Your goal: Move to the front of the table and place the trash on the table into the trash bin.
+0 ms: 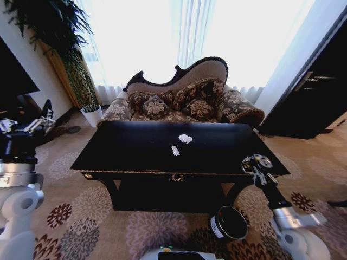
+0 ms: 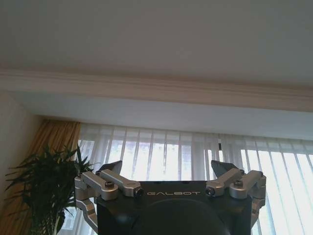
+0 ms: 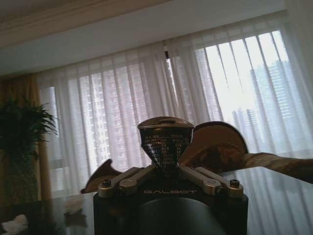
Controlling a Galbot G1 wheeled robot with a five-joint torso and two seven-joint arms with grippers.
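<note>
I had the right gripper (image 3: pixel 166 161) clamped on the dark can (image 3: pixel 166 142), raised at the table's (image 1: pixel 135 146) front right corner, not yet above the round trash bin (image 1: pixel 229 223) on the carpet; the left gripper (image 2: pixel 168 178) stood apart, idle, lifted at the far left; a paper wad (image 1: pixel 185 138) and white scrap (image 1: pixel 175 150) lay mid-table

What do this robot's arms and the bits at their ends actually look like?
The arms are chunky white and silver segments with dark sections. Each ends in a black-bodied tool printed "GALBOT", with silver metal linkages held by small screws and dark fingertips: the left tool and the right tool.
</note>
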